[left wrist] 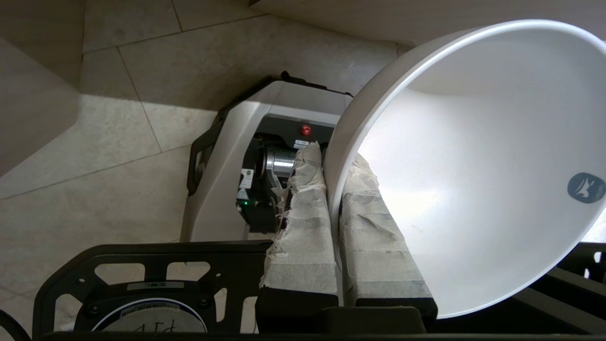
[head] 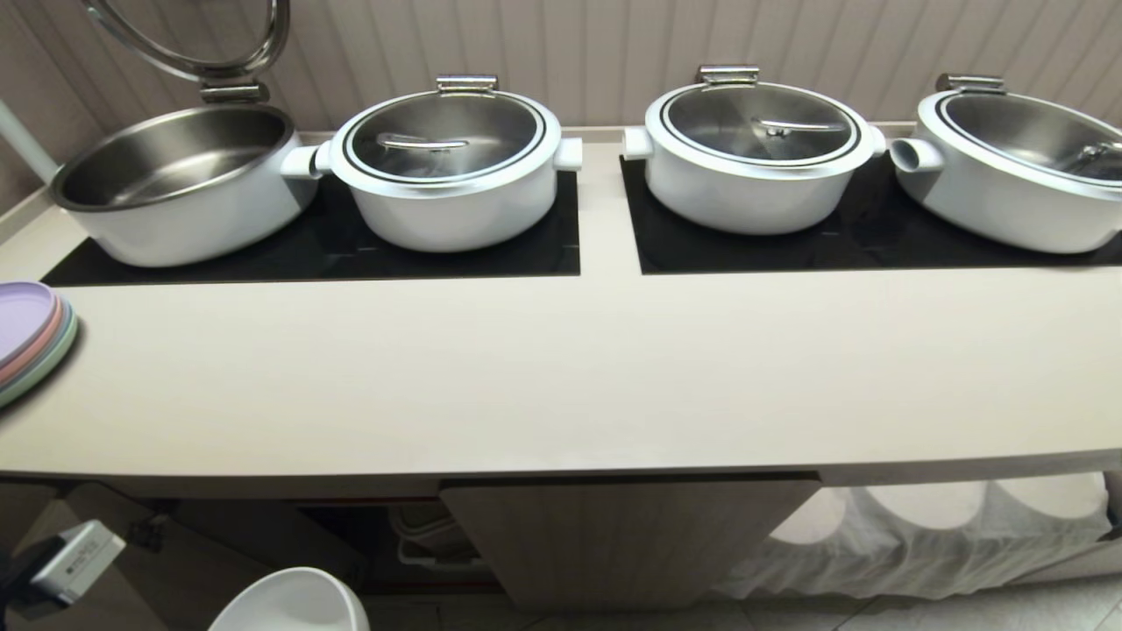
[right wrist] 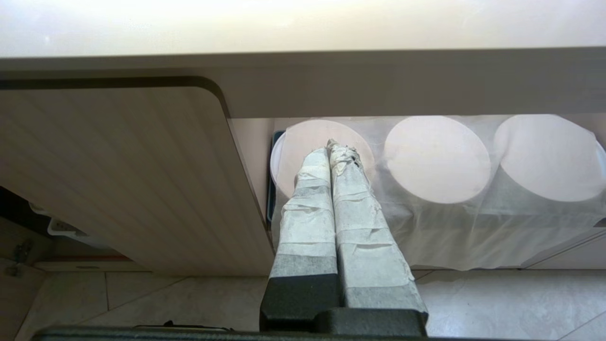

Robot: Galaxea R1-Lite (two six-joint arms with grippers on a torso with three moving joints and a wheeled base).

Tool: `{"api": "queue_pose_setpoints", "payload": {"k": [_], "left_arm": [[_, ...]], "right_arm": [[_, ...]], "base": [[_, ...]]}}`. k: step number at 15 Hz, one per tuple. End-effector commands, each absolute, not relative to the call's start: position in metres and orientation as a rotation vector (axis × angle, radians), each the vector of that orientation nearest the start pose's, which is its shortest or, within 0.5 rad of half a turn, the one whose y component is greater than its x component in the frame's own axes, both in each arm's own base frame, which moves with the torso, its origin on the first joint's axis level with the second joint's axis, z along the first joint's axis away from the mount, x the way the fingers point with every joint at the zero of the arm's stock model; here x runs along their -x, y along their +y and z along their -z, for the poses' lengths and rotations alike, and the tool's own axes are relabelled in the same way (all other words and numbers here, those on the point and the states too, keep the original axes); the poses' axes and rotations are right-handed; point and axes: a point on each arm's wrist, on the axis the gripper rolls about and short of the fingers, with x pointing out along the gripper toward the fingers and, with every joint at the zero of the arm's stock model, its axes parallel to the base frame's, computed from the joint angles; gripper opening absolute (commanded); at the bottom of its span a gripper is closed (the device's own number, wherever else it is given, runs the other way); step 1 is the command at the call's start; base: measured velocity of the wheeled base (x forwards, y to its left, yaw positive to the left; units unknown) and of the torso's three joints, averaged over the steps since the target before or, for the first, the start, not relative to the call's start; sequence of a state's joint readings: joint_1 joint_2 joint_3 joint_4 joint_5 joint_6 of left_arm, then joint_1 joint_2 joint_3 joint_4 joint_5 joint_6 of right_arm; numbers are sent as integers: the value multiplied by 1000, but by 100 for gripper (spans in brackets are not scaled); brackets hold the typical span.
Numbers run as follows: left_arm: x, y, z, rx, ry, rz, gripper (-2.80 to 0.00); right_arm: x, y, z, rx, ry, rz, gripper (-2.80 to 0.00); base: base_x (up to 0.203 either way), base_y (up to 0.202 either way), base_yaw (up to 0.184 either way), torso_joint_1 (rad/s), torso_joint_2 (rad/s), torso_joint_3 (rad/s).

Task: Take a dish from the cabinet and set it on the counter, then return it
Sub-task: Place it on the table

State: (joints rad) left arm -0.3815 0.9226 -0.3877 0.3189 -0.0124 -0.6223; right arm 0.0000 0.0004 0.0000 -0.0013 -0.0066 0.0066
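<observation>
In the head view, the bowl (head: pixel 294 602) is showing at the bottom left, below the counter (head: pixel 543 377), which is carrying no bowl; the cabinet (head: pixel 627 539) is sitting just right of it. In the left wrist view, the left gripper (left wrist: pixel 338 222) is pinching the bowl's rim. In the right wrist view, the right gripper (right wrist: pixel 337 151) is resting with fingers together, empty. Judging by this, the bowl is out; setting down and returning are remaining.

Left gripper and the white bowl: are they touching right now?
Touching. The left wrist view shows the left gripper shut on the bowl, its rim pinched between the two taped fingers.
</observation>
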Motion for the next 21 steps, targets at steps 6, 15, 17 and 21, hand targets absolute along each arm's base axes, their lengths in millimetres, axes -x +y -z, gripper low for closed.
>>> {"api": "queue_pose_setpoints", "payload": {"k": [6,15,17,21], "left_arm": [[-70,-28,-138,421,926,87,-280],[-73,-29,-141,363,911,113,-280],[-72,-29,-140,339,911,122,-280],[-71,-28,-140,327,904,129,-280]], "right_arm": [[23,0,-76,-6,-2,6,-280],[23,0,-76,-8,-2,5,-280],[23,0,-76,-8,-2,5,-280],[23,0,-76,-8,-2,5,-280]], "base": [[0,0,0,132,-284,-142],[0,0,0,1,-4,-1],[0,0,0,0,0,0],[0,0,0,0,0,0]]}}
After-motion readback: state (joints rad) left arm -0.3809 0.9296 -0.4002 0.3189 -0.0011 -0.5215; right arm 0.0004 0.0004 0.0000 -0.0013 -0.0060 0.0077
